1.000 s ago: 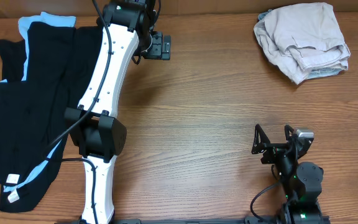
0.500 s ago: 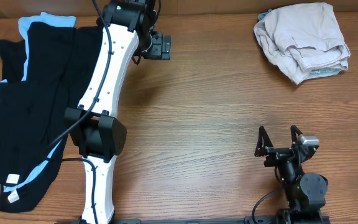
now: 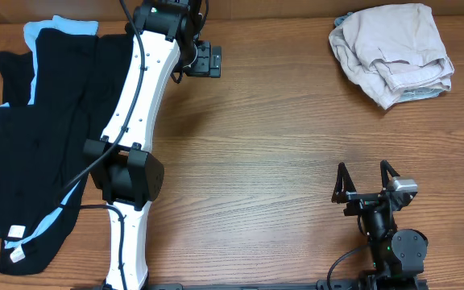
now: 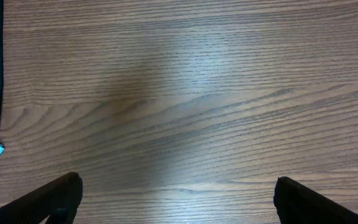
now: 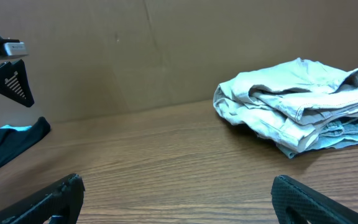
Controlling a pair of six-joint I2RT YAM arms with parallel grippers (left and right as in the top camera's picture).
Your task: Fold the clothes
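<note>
Beige shorts (image 3: 393,52) lie bunched at the far right, straight beyond your right tool (image 3: 363,167), the nearer one; both it and the left tool (image 3: 208,60) gape empty.

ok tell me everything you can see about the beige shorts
The beige shorts look like soft cotton, crumpled and loosely folded into a lumpy heap. Stitched seams and a small slit pocket show on top. They sit at the far right corner of the wooden table, resting on a pale blue denim piece that peeks out underneath. Nothing else touches them.
</note>
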